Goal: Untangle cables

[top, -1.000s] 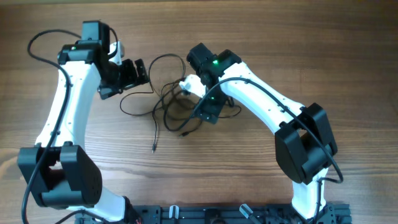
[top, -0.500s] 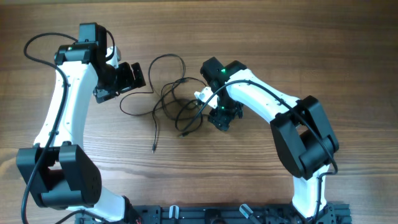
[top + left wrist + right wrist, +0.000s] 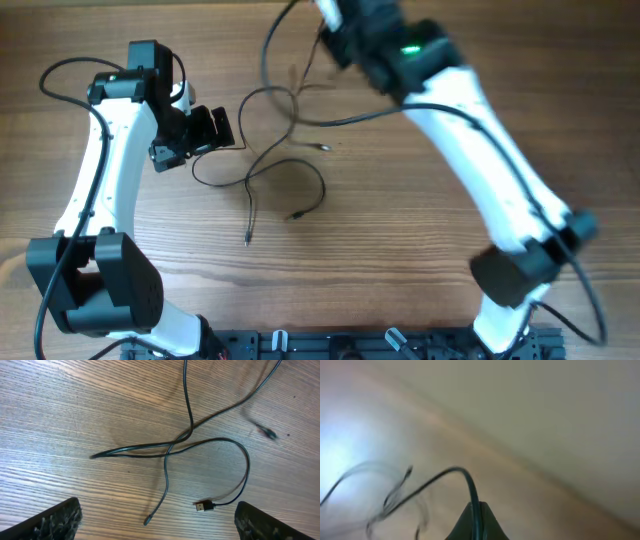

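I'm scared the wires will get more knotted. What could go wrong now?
The right gripper is shut on one of the cables, raised high, yet strands cross on the table, so pulling may tighten that crossing. The left gripper is open and pins nothing, so the whole bundle might drag along.

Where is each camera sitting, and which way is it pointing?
Overhead: fixed above, facing straight down at the table and the cables; shows the left arm and the blurred right arm.
Left wrist: on the left arm, facing down at the cables; its fingertips sit at the bottom corners, jaws wide open.
Right wrist: on the raised right arm, a blurred, tilted view; the shut jaws pinch one cable strand at the bottom edge.
Shared: overhead and left wrist both show the USB plug.
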Robot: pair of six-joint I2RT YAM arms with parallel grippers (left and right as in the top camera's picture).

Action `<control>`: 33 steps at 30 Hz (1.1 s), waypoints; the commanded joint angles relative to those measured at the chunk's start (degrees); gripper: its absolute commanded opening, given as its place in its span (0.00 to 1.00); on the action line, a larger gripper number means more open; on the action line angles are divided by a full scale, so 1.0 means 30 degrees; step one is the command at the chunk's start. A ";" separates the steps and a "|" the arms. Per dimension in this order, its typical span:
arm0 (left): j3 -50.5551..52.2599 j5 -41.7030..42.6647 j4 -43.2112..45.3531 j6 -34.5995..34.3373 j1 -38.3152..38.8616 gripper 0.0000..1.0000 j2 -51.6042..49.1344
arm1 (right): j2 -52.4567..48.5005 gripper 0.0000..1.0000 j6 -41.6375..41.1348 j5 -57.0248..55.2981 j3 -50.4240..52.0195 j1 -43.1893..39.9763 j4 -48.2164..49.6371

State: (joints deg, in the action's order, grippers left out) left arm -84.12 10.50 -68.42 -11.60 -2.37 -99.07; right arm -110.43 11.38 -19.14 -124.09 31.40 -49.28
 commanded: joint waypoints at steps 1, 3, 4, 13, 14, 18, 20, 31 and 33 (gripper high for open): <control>-0.0073 0.0044 -0.0102 0.0299 -0.0036 1.00 0.0306 | 0.2616 0.04 0.0969 -0.3053 -0.0940 -0.3410 0.1479; -0.0073 0.0044 -0.0160 0.0306 -0.0036 1.00 0.0306 | 0.3067 0.04 0.1224 -0.3045 -0.0940 -0.5581 0.2433; -0.0073 0.0044 -0.0211 0.0306 -0.0036 1.00 0.0306 | 0.3191 0.04 0.1217 -0.3031 -0.0940 -0.6921 0.2965; -0.0073 0.0291 -0.0510 0.0299 -0.0029 1.00 0.0306 | 0.2936 0.04 -0.3949 0.7293 -0.0933 -2.1012 0.7512; -0.0073 0.0546 -0.0488 0.0299 -0.0029 1.00 0.0306 | 0.2652 0.04 -0.4758 0.8138 -0.0911 -2.2185 0.7475; -0.0073 0.1100 -0.0488 0.0299 0.0022 1.00 0.0306 | 0.0831 0.04 -0.7329 0.8342 -0.0845 -2.5084 0.5763; -0.0073 0.1217 -0.0488 0.0299 0.0044 1.00 0.0306 | -0.0685 0.04 -0.8495 0.8335 -0.0845 -2.5944 0.4459; -0.0073 0.1355 -0.0364 0.0284 0.0219 1.00 0.0306 | -0.4160 1.00 -1.7442 0.1588 -0.0845 -2.6862 -0.1967; -0.0073 0.1355 -0.0350 0.0284 0.0219 1.00 0.0306 | -0.4160 1.00 -1.9285 0.1304 -0.0845 -2.6869 -0.4116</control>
State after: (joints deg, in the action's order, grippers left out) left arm -84.12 13.63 -69.69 -11.60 -1.93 -99.07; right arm -122.34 -35.77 -10.39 -126.15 -48.95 -57.45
